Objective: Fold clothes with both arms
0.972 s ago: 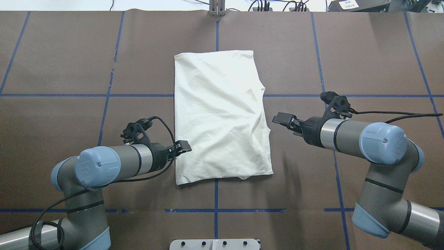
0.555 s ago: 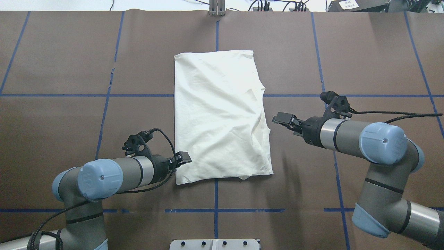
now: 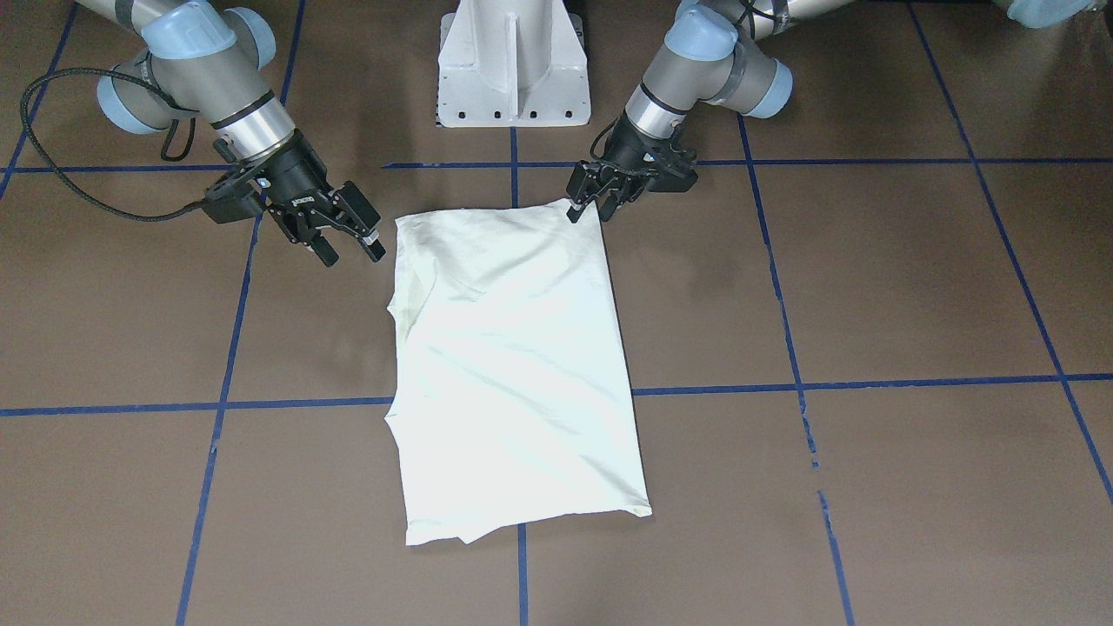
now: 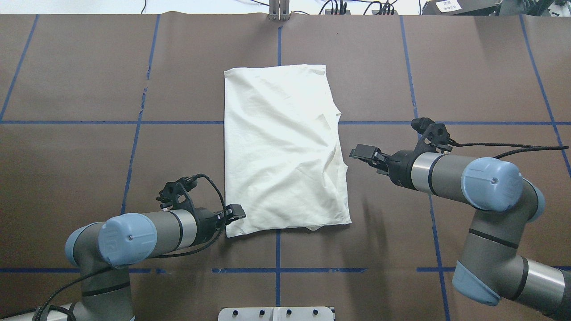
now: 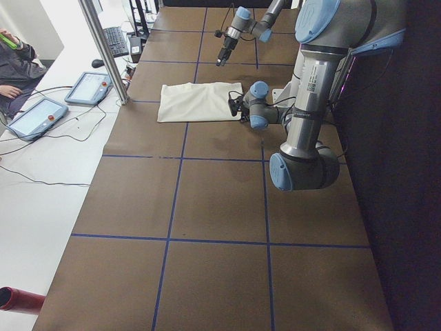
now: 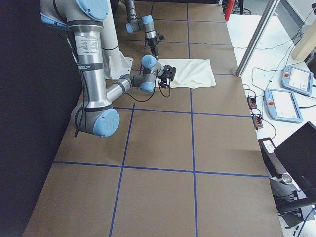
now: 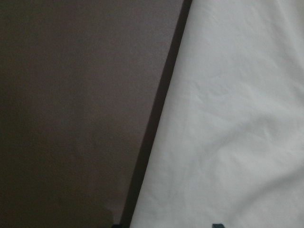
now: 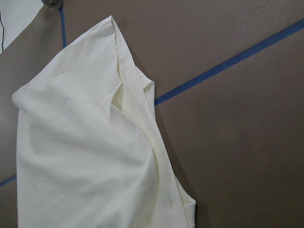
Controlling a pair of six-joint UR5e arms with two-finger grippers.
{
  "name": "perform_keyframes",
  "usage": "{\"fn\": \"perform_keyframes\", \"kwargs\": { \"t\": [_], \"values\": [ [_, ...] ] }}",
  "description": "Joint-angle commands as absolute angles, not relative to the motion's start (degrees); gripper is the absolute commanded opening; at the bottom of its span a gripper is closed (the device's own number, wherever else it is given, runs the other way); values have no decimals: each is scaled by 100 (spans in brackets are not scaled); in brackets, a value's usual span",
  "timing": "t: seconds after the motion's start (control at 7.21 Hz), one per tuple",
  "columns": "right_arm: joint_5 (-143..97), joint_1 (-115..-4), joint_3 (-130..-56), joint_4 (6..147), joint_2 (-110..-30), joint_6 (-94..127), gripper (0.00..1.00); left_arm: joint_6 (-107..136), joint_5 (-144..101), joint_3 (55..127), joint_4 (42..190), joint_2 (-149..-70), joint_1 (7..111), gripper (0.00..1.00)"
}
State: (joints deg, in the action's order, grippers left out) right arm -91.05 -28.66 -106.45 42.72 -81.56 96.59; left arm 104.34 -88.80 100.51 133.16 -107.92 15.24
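The left black two-finger gripper (image 4: 235,211), fingers spread at the near left corner of the cream folded cloth shirt (image 4: 281,147), may pinch only the top layer, and the right black gripper (image 3: 353,255), also spread, hangs beside the opposite long edge.

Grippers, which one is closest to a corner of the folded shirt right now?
The left gripper, its tips at a robot-side corner of the shirt. The right gripper hangs beside the opposite long edge, apart from it.
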Motion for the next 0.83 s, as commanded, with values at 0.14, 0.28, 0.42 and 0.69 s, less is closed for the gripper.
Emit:
{"fn": "perform_keyframes", "kwargs": {
  "t": [0.14, 0.28, 0.42, 0.69],
  "values": [
    [-9071, -2865, -10652, 4271, -8148, 9659, 99, 10424, -8746, 10072, 13307, -10793, 1363, 70],
    [-9044, -2865, -10652, 4263, -8147, 9659, 99, 10424, -8710, 10090, 13298, -10802, 1362, 56],
    [-9027, -2865, -10652, 4271, -8147, 9659, 99, 10424, -8719, 10238, 13289, -10776, 1371, 24],
    [-8930, -2787, -10618, 4271, -8139, 9659, 99, 10424, -8710, 10283, 13289, -10740, 1371, 7]
  ]
}}
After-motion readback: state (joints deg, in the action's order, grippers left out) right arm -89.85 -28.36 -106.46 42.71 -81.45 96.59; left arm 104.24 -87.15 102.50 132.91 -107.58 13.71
